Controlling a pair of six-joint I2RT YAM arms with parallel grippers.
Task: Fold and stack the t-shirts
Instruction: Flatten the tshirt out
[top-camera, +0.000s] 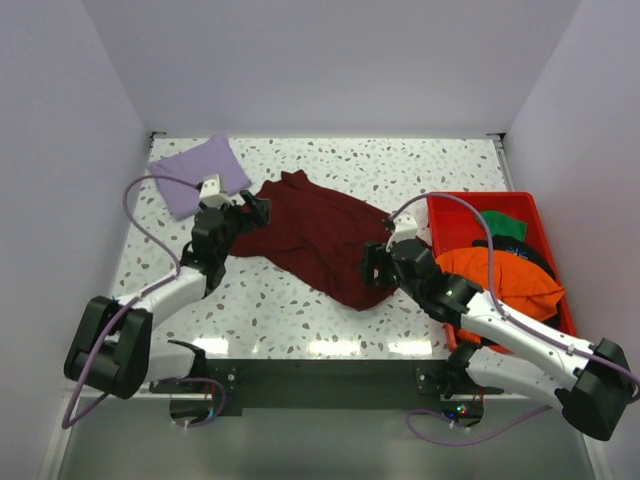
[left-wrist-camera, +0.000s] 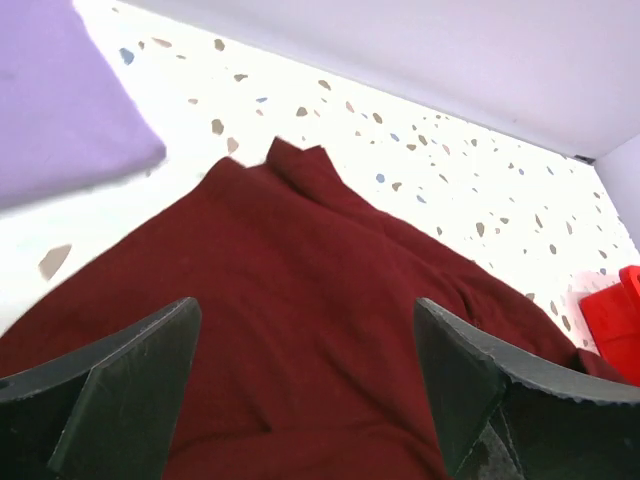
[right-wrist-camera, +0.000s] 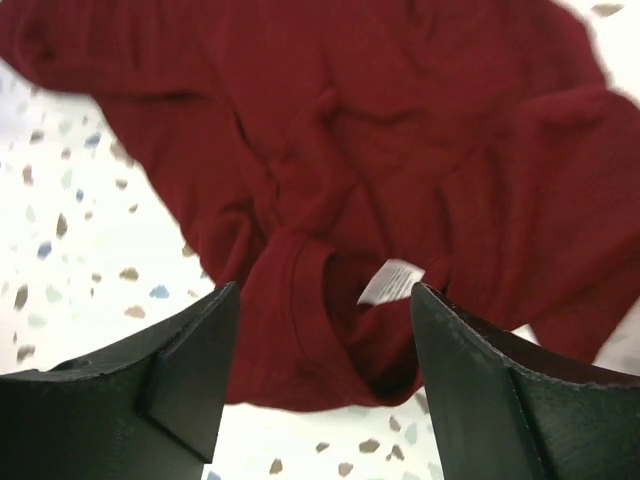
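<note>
The dark maroon t-shirt (top-camera: 315, 235) lies crumpled in the middle of the table. It fills the left wrist view (left-wrist-camera: 300, 300) and the right wrist view (right-wrist-camera: 400, 120), where its collar and small white tag (right-wrist-camera: 390, 281) show. My left gripper (top-camera: 256, 210) is open over the shirt's left edge. My right gripper (top-camera: 371, 266) is open over the collar at the shirt's near right end. A folded lavender t-shirt (top-camera: 198, 175) lies at the back left. Orange (top-camera: 505, 280), green (top-camera: 505, 224) and black (top-camera: 532, 256) shirts sit in the red bin (top-camera: 445, 208).
The red bin stands at the right edge of the speckled table, close to my right arm. White walls enclose the table on the left, back and right. The lavender shirt also shows in the left wrist view (left-wrist-camera: 60, 100).
</note>
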